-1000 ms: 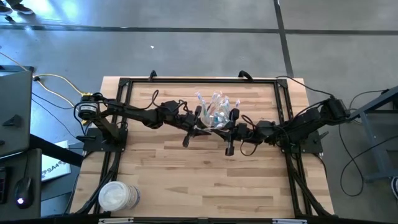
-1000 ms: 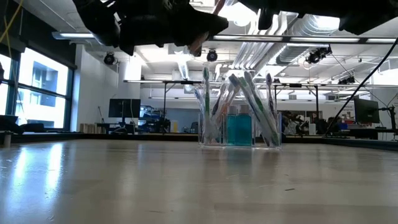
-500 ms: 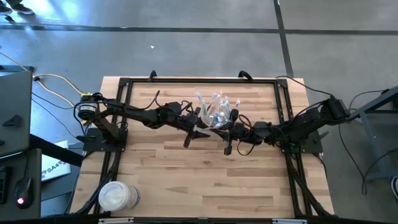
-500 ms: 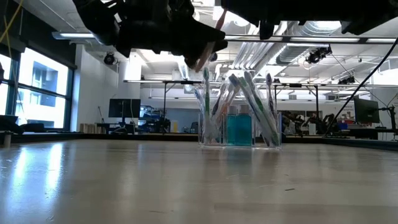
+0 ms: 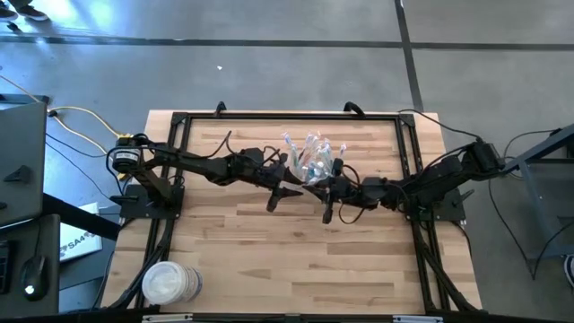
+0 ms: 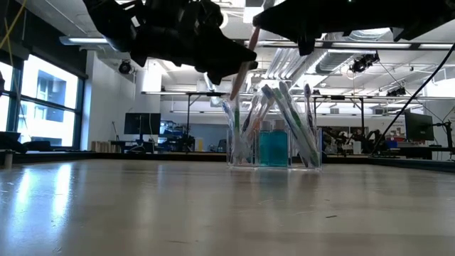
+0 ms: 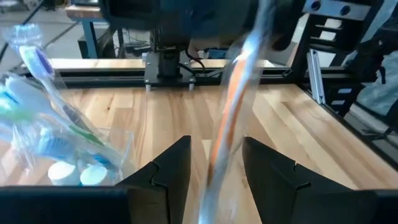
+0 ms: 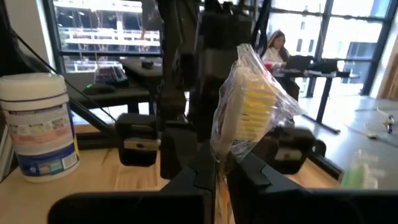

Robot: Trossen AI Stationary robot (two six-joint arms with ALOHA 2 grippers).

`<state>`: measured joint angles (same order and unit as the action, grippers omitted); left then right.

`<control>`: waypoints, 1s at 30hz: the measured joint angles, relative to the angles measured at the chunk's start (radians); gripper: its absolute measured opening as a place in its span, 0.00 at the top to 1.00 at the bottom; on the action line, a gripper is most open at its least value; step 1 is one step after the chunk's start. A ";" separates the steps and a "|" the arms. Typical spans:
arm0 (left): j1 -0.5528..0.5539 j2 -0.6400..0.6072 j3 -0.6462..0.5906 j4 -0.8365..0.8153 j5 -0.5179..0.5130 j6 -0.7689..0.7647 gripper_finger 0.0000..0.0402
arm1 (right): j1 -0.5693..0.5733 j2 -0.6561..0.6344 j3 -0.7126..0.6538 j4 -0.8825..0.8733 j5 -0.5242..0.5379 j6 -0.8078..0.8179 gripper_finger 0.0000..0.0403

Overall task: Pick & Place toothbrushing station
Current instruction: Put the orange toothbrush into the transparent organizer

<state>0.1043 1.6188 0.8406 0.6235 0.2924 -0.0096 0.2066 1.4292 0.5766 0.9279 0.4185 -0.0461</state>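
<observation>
The left gripper (image 7: 211,168) hovers just left of the clear cup (image 5: 312,167), fingers apart around a wrapped toothbrush (image 7: 233,112) without pinching it. Right of it, the right gripper (image 8: 216,171) is clenched on that toothbrush's other end.

clear cup (image 6: 274,146) | orange wrapped toothbrush (image 7: 231,118) | yellow bristles (image 8: 255,102) | light striped-wood table (image 5: 296,260)

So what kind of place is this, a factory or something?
More likely a robotics lab or workshop: a wooden table with two robot arms, exposed ceiling ducts, and rows of desks with monitors behind.
</observation>
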 joint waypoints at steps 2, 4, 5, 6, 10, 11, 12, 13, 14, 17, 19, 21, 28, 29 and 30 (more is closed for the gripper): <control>0.000 0.000 0.000 0.000 0.000 0.030 0.64 | 0.000 0.000 0.000 -0.018 0.001 0.019 0.97; 0.000 0.000 0.000 0.001 0.000 0.036 0.64 | 0.000 0.000 0.000 -0.027 0.002 0.024 0.97; 0.000 0.000 0.000 0.001 0.000 0.036 0.64 | 0.000 0.000 0.000 -0.029 0.002 0.024 0.97; 0.000 0.000 0.000 0.001 0.000 0.034 0.64 | 0.000 0.000 0.000 -0.032 0.002 0.024 0.97; 0.000 0.000 0.000 -0.020 0.000 0.032 0.64 | 0.000 0.000 0.000 -0.035 0.002 0.028 0.97; 0.000 0.000 0.000 -0.022 0.000 0.032 0.64 | 0.000 0.000 0.000 -0.039 0.002 0.028 0.97; 0.000 0.000 0.000 -0.023 0.000 0.032 0.65 | 0.000 0.000 0.000 -0.043 0.002 0.028 0.97; 0.000 0.000 0.000 -0.023 0.000 0.032 0.66 | 0.000 0.000 0.000 -0.045 0.002 0.029 0.97; 0.000 0.000 0.000 -0.022 0.000 0.032 0.67 | 0.000 0.000 0.000 -0.048 0.002 0.037 0.97; 0.000 0.000 0.000 -0.021 0.000 0.032 0.73 | 0.000 0.000 0.000 -0.058 0.002 0.051 0.97; 0.000 0.000 0.000 -0.021 0.000 0.032 0.78 | 0.000 0.000 0.000 -0.062 0.002 0.051 0.97; 0.000 0.000 0.000 -0.021 0.001 0.032 0.83 | 0.000 0.000 0.000 -0.062 0.002 0.051 0.97; 0.000 0.000 0.000 -0.024 0.015 0.081 0.96 | 0.000 0.000 0.000 -0.064 -0.006 0.071 0.97; 0.000 0.000 0.000 -0.024 0.014 0.081 0.95 | 0.000 0.000 0.000 -0.065 -0.010 0.072 0.96; 0.000 0.000 0.000 -0.026 0.015 0.081 0.95 | 0.000 0.000 0.000 -0.068 -0.018 0.070 0.95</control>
<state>0.1040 1.6188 0.8406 0.5974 0.3074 0.0719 0.2066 1.4288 0.5766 0.8599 0.4009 0.0237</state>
